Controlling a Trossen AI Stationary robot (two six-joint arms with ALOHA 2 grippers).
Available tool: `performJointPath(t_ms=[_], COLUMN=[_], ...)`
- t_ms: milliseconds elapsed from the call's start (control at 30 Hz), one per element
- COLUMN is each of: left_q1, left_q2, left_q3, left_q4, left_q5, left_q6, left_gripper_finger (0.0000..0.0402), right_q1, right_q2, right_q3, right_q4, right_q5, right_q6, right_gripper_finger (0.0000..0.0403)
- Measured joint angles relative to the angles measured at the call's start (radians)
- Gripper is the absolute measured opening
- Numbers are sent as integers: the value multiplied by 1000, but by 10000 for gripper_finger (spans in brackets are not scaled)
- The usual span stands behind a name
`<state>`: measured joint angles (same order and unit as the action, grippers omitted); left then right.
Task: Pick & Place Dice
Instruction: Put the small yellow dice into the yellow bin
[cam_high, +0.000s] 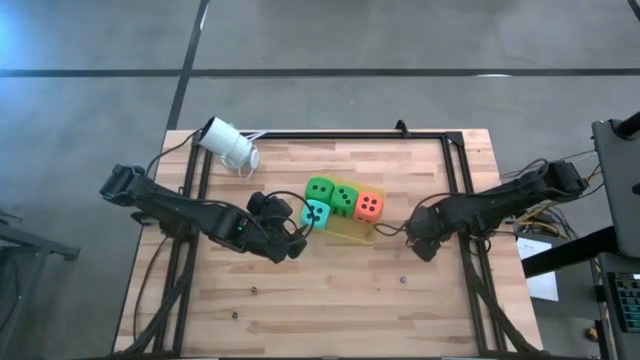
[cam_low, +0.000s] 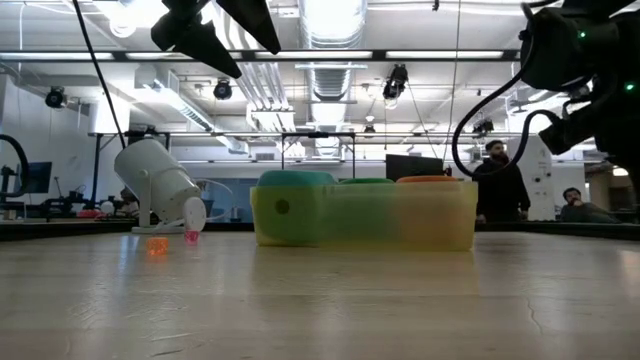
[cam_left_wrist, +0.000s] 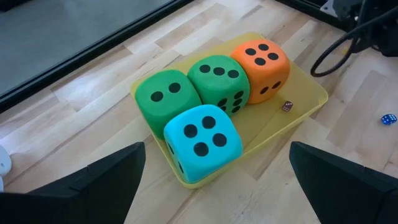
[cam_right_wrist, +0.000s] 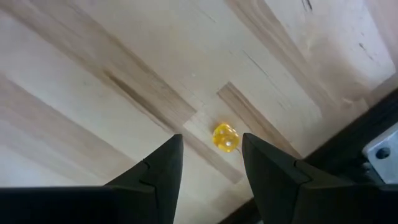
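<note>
Near the middle of the worktop (cam_high: 330, 290) I see a shallow yellow tray (cam_left_wrist: 305, 106) holding all four big dice. Two green dice (cam_high: 320, 190) (cam_high: 344, 197) and the orange-red die (cam_high: 369, 206) sit in a row, touching side by side, with the orange-red one at the end nearer my right arm. The teal die (cam_high: 316, 213) sits pressed against the first green one, at the tray corner closest to my left arm. A tiny dark red die (cam_left_wrist: 286, 106) lies on the bare tray floor beside the orange-red one.

My left claw (cam_high: 285, 232) hovers just beside the tray on its left-arm side; its wrist view shows the two fingers (cam_left_wrist: 93, 180) spread wide with nothing between them, the teal die ahead of them.

My right claw (cam_high: 418, 236) sits close to the other end of the tray, above bare wood. Its fingers (cam_right_wrist: 155, 174) stand parted and hold nothing; a small yellow die (cam_right_wrist: 225, 137) lies on the worktop in the gap beyond their tips.

Toward the far left corner of the worktop a white cylindrical camera (cam_high: 228, 145) is tilted over. A small blue die (cam_left_wrist: 388, 119) rests on the wood past the tray.
</note>
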<state>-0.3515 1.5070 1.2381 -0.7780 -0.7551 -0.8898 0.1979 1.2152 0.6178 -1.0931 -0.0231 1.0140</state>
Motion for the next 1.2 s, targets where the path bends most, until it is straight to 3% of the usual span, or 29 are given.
performJointPath(t_ms=[367,967,1100,1200], left_q1=[0,1,0,0], left_q2=[0,0,0,0], left_q3=[0,0,0,0], left_q4=[0,0,0,0], left_q5=[0,0,0,0], left_q6=[0,0,0,0], left_gripper_finger=[400,400,400,400], right_q1=[0,1,1,1], right_q2=[57,75,76,76], right_q3=[-5,-31,-52,-55], right_q4=[8,0,16,18], right_q5=[4,-6,-88,-81], right_q6=[4,-489,-553,-551], right_gripper_finger=[160,149,150,146])
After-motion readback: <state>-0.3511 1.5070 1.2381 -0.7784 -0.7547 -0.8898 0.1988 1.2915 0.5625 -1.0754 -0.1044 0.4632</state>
